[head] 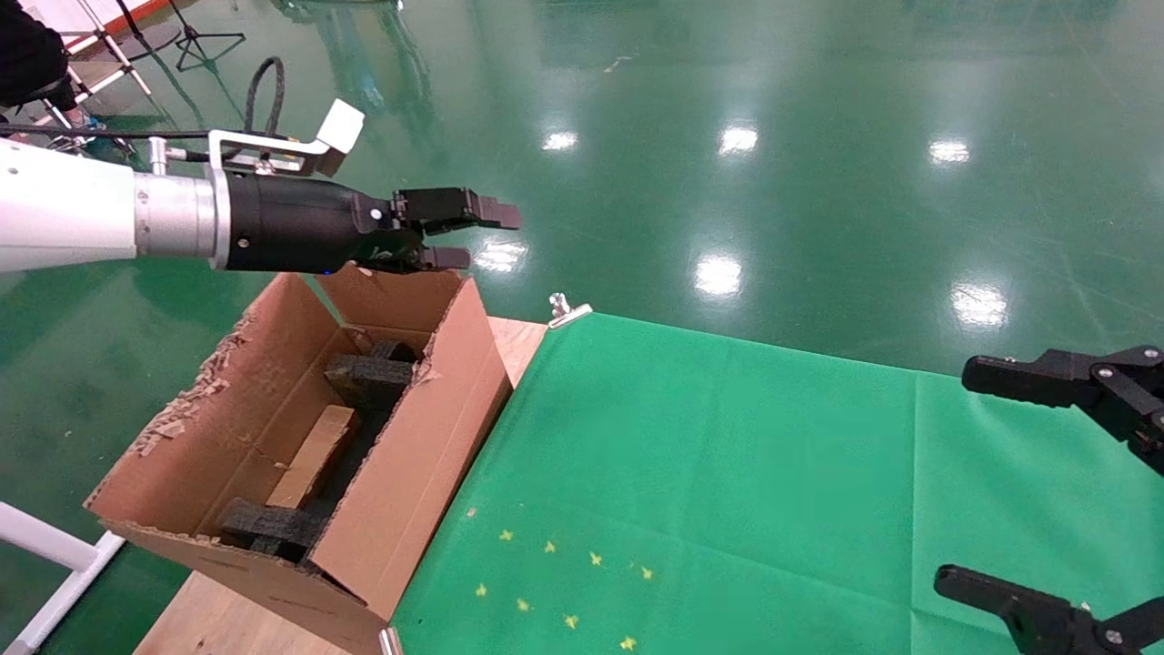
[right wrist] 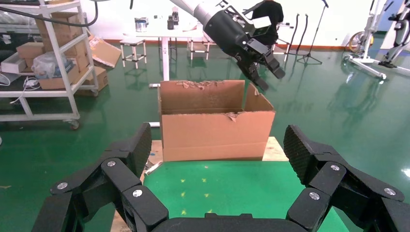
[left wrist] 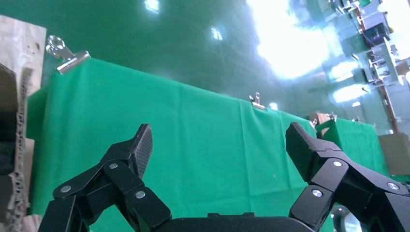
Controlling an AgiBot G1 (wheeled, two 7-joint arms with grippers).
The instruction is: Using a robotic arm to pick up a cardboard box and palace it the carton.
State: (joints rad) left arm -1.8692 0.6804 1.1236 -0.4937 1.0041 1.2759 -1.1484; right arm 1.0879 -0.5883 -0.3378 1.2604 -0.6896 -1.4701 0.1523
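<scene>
The carton (head: 400, 455) stands on the table's left end with ragged flaps up; it also shows in the right wrist view (right wrist: 215, 128). Inside it, the small oblong cardboard box (head: 314, 455) lies between black foam blocks (head: 368, 377). My left gripper (head: 482, 238) on the white arm hovers above the carton's far end, open and empty; it shows open in the left wrist view (left wrist: 220, 145) and farther off in the right wrist view (right wrist: 263, 67). My right gripper (head: 955, 475) is parked open over the table's right side, empty in its own view (right wrist: 218, 145).
A green cloth (head: 727, 473) with small yellow star marks (head: 564, 582) covers the table, held by metal clips (head: 566, 309). Bare wood shows under the carton (head: 209, 619). A white frame (head: 55, 564) stands at the lower left. Shelves (right wrist: 48, 48) stand behind on the glossy green floor.
</scene>
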